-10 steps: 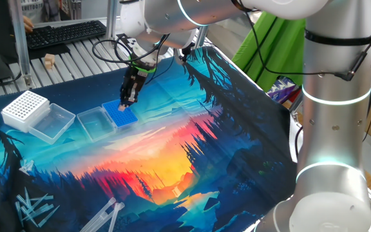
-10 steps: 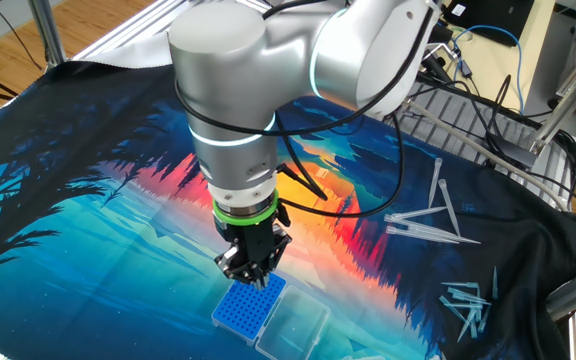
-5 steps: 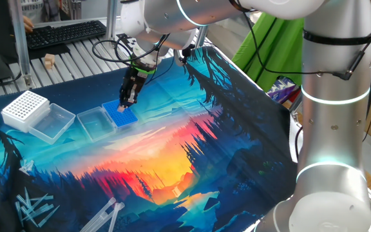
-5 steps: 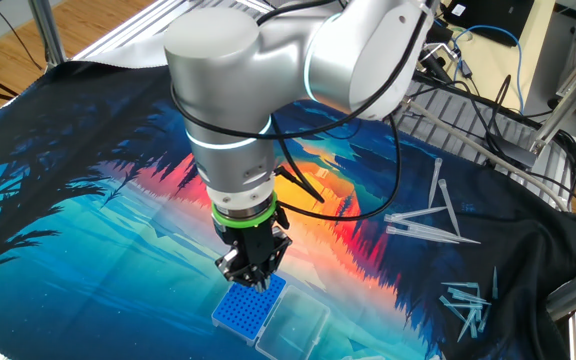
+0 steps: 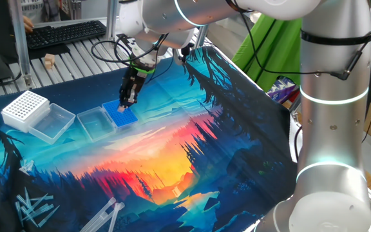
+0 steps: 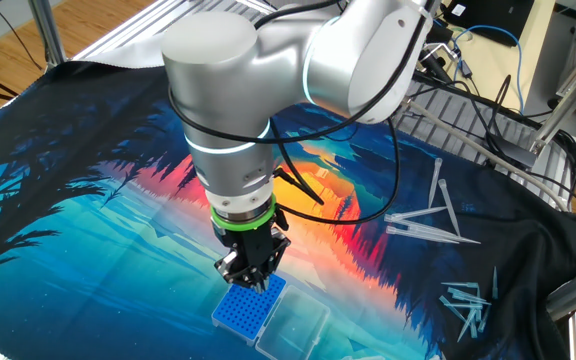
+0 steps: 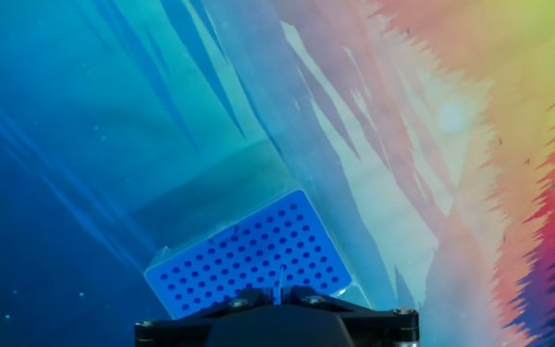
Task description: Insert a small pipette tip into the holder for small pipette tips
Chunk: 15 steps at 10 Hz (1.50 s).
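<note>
The gripper (image 5: 128, 103) hangs over the small blue holder (image 5: 120, 114), fingers pointing down at its grid of holes. In the hand view the fingers are closed on the small pipette tip (image 7: 282, 280), a thin pale sliver that sticks out between them toward the holder (image 7: 249, 253); whether its point is already in a hole cannot be told. In the other fixed view the gripper (image 6: 252, 280) sits just above the far edge of the holder (image 6: 248, 310), and the tip itself is too small to make out there.

The holder lies on a mat (image 5: 192, 142) printed with a sunset forest, and its clear lid (image 5: 94, 122) is folded open to the left of it. Farther left stands a bigger white rack (image 5: 24, 108) with its own clear lid (image 5: 53, 122) open beside it. Loose long pipette tips (image 5: 34, 209) lie scattered at the near left corner of the mat in one fixed view. In the other fixed view the same kind of tips (image 6: 428, 218) lie well to the right of the holder, with another small heap (image 6: 468, 303) nearer the camera. A black keyboard (image 5: 63, 32) rests beyond the far edge of the mat.
</note>
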### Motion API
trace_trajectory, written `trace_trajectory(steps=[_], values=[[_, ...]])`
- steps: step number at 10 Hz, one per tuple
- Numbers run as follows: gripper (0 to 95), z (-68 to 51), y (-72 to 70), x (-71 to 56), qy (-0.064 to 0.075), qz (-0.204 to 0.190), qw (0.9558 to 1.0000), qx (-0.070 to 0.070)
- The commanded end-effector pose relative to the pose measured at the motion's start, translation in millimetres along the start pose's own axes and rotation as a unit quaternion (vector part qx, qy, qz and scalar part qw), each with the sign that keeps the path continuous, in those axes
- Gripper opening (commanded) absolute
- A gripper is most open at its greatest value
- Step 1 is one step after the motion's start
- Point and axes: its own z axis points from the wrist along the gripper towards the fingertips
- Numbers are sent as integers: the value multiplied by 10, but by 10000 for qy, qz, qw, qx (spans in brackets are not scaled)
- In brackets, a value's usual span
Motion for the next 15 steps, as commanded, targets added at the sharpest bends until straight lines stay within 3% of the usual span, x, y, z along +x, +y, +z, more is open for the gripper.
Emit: trace_trajectory(steps=[1,3,5,15], values=[[0,9,24,-15,0,30,10000,36],[0,14,36,-26,19,73,10000,51],[0,18,29,-25,144,207,9996,109],[0,39,5,-27,214,178,9993,230]])
